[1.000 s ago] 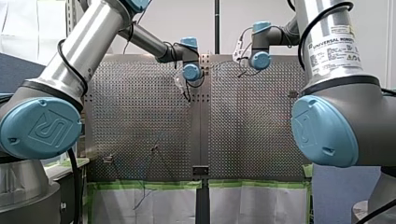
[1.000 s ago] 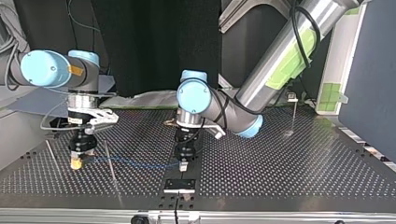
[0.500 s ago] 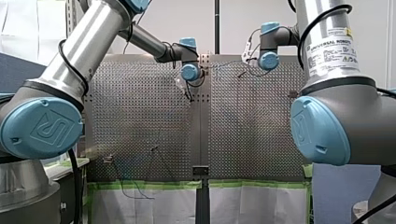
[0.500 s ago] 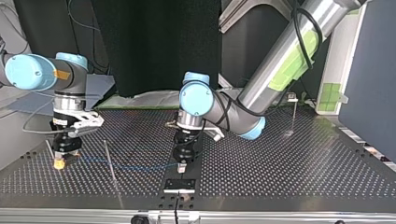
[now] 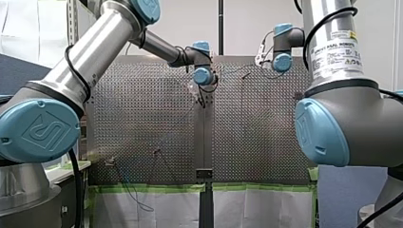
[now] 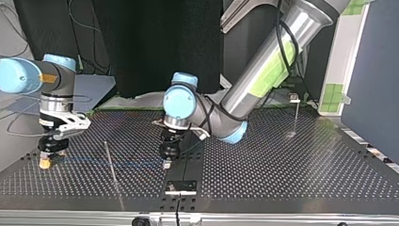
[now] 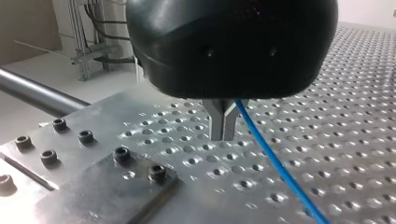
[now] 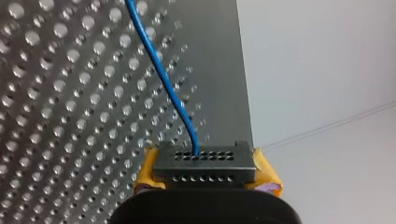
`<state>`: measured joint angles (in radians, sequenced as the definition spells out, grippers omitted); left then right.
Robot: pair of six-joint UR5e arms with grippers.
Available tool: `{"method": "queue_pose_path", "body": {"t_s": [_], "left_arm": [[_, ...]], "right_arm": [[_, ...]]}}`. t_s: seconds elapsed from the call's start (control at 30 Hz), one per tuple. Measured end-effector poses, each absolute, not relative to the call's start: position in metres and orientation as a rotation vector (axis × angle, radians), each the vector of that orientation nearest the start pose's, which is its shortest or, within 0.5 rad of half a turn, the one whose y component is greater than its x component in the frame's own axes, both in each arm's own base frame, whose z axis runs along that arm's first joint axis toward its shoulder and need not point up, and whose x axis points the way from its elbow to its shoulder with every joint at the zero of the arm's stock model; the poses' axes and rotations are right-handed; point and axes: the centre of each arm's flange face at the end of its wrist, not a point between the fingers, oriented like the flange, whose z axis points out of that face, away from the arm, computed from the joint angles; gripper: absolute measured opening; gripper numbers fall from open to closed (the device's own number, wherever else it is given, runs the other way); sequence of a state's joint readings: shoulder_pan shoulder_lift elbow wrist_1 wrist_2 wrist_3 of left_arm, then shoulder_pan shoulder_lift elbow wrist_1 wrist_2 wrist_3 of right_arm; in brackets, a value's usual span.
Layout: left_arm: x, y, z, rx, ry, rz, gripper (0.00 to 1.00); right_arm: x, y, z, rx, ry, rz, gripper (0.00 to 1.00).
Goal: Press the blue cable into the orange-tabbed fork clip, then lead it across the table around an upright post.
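The blue cable point(image 6: 136, 163) runs low over the perforated table point(image 6: 282, 174) between my two grippers. My left gripper point(image 7: 223, 135) is shut on the blue cable point(image 7: 275, 161), its metal fingertips just above the table. My right gripper point(image 8: 205, 161), with yellow pads point(image 8: 145, 170), is shut on the black connector point(image 8: 205, 172) at the end of the blue cable point(image 8: 161, 79). In the top view my right gripper point(image 6: 46, 162) stands near the table's left edge and my left gripper point(image 6: 166, 164) near the middle. A thin upright post point(image 6: 109, 162) stands between them, next to the cable.
A black bracket plate point(image 6: 181, 187) is bolted at the top view's near edge, just in front of my left gripper. A second thin post point(image 6: 296, 115) stands at the far right. A screwed plate point(image 7: 107, 186) lies beside my left gripper. A dark cable point(image 5: 138, 202) hangs below the table.
My right gripper has carried the connector towards the top view's left edge. My left gripper has also shifted left, away from the bracket, and the cable is drawn out longer between them.
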<state>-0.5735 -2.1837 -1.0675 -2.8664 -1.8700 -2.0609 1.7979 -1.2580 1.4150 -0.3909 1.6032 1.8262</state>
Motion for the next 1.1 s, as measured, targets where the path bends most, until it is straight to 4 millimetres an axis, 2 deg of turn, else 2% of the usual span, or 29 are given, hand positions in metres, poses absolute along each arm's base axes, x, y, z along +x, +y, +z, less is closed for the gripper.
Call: {"method": "queue_pose_path", "body": {"t_s": [0.27, 0.43, 0.9, 1.1], "left_arm": [[0.573, -0.493, 0.399, -0.205, 1.405, -0.674, 0.00], [0.573, -0.493, 0.400, -0.207, 1.404, -0.672, 0.00], [0.573, -0.494, 0.400, -0.201, 1.399, -0.675, 0.00], [0.577, -0.502, 0.376, -0.175, 1.434, -0.681, 0.00]], "right_arm": [[0.232, -0.608, 0.416, 1.071, -1.170, 1.635, 0.00], [0.218, -0.619, 0.391, 1.086, -1.208, 1.594, 0.00], [0.229, -0.621, 0.334, 1.163, -1.256, 1.548, 0.00], [0.234, -0.626, 0.315, 1.176, -1.262, 1.545, 0.00]]}}
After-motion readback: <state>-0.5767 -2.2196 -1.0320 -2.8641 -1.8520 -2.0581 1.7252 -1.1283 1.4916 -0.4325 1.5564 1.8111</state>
